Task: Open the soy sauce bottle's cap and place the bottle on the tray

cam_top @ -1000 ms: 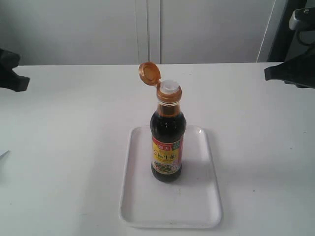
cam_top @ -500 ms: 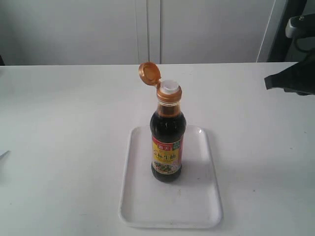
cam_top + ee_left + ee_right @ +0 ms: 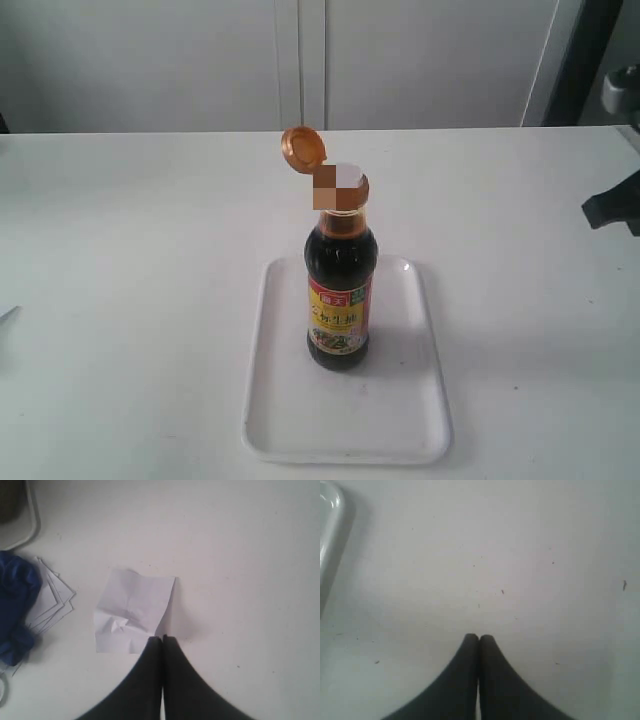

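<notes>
White plastic nearest the camera: the tray [image 3: 345,440] lay flat on the table [image 3: 130,300], and the bottle [image 3: 338,290] stood upright on it, a little back of the tray's middle. Above the label, the cap [image 3: 303,146] hung flipped open on its hinge, tipped to the left of the neck, with the spout bare. By my reading, both halves of the job looked done.

Off to the right of the bottle, well apart, a dark piece of the right arm showed at the frame edge. The right gripper [image 3: 479,639] had its fingers pressed together, holding nothing, over bare table with a tray corner just in sight. The left gripper [image 3: 162,640] was likewise closed and empty, poised above a creased paper [image 3: 134,611] beside a blue cloth [image 3: 16,605].

The risk? A tall, narrow bottle with its cap open. Any arm sweeping back toward the tray could have tipped it and spilled sauce.
</notes>
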Tool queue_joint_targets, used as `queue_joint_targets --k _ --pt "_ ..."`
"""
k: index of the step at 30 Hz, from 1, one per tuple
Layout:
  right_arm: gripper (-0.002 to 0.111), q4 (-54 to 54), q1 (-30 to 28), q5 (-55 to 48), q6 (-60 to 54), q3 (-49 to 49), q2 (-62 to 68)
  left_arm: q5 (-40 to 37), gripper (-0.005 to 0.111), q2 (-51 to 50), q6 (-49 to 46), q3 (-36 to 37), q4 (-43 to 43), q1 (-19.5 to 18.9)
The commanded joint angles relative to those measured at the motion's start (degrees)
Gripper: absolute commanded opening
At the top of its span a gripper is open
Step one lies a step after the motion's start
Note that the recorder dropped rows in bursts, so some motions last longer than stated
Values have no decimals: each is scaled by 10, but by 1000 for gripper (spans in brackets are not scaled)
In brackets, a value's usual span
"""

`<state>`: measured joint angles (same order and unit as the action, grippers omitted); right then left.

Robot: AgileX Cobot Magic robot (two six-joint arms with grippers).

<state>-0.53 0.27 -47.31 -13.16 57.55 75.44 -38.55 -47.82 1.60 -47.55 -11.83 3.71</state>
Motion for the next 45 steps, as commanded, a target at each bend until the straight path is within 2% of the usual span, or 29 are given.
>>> queue_joint_targets --k 1,15,31,39,45 --pt "0 17 -3 42 3 -19 -66 51 0 59 22 41 -2 -2" --pt "0 26 -3 182 -3 -142 -265 78 0 184 40 105 -2 -2" --pt "0 85 -3 276 -20 -262 -473 95 0 356 61 186 2 -2" --pt "0 85 -3 286 -21 -307 -550 119 0 425 90 223 29 -2" --pt "0 89 -3 282 -16 -313 -567 143 0 433 90 239 32 -2"
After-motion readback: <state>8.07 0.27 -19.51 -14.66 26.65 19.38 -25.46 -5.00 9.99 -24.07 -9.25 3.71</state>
